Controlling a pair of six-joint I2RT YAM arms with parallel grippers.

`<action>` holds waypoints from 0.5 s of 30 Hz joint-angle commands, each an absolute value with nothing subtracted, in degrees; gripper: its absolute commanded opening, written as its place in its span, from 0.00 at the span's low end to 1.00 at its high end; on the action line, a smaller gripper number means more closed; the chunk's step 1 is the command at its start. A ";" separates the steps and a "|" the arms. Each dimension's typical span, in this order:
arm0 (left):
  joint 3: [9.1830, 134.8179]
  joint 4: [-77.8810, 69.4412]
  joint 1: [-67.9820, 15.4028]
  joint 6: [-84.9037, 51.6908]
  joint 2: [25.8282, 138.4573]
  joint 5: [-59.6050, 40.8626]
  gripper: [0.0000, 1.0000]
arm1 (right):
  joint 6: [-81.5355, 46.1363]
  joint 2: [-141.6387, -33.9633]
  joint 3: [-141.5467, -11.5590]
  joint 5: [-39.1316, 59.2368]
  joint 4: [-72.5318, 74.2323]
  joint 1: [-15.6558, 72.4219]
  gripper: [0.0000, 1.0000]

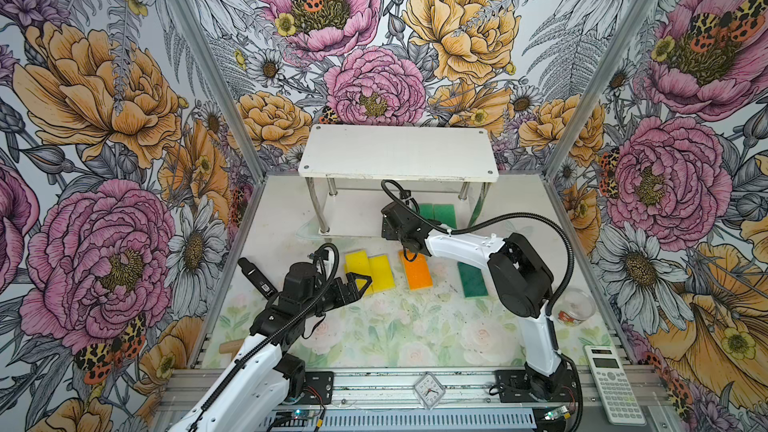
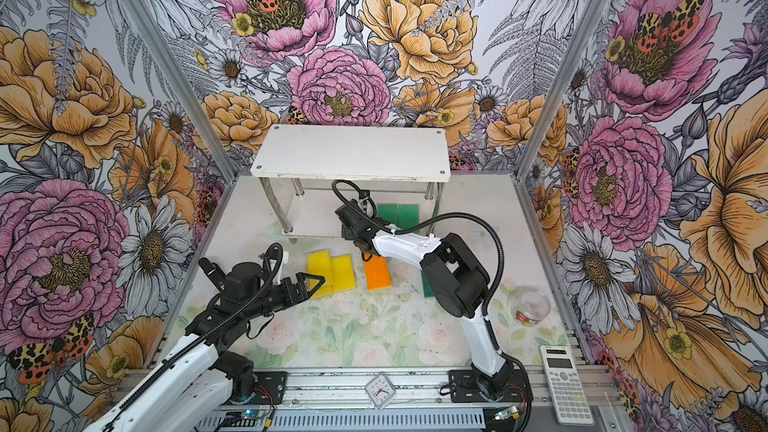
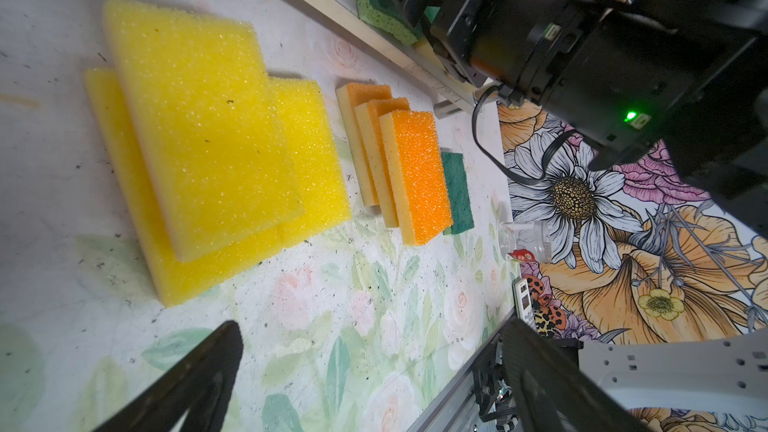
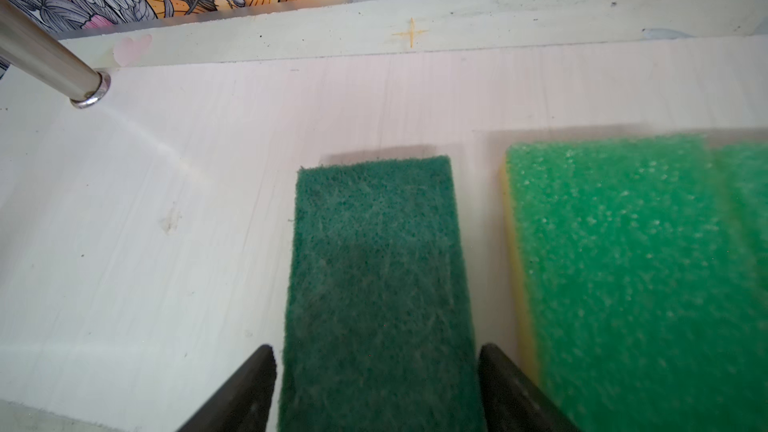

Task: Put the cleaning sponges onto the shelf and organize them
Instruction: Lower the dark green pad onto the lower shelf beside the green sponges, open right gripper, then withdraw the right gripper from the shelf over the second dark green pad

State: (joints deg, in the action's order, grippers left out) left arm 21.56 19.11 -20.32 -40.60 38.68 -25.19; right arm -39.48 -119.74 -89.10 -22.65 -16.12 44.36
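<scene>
Right gripper (image 4: 376, 349) straddles the dark green sponge (image 4: 374, 251), lower centre, jaws barely clear; a crooked retreat could drag it askew on the shelf (image 4: 166, 201). Left gripper (image 1: 360, 286) gapes wide.

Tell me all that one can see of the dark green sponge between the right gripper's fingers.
The dark green sponge is a flat rectangle with a fibrous scouring face upward. It lies on the shelf's lower board, beside a brighter green sponge, apart from it. The right gripper has a finger at each long side; one shows a thin gap.
</scene>
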 commanded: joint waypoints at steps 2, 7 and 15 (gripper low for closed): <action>20.89 19.02 -19.78 -40.89 38.07 -25.82 0.99 | -38.51 -116.41 -88.80 -24.61 -15.91 45.09 0.79; 20.83 19.04 -19.78 -41.11 38.06 -25.66 0.99 | -36.70 -112.56 -87.01 -25.39 -15.91 46.75 0.80; 20.84 19.14 -19.74 -41.53 37.99 -25.49 0.99 | -34.02 -104.44 -79.95 -24.25 -16.10 47.76 0.84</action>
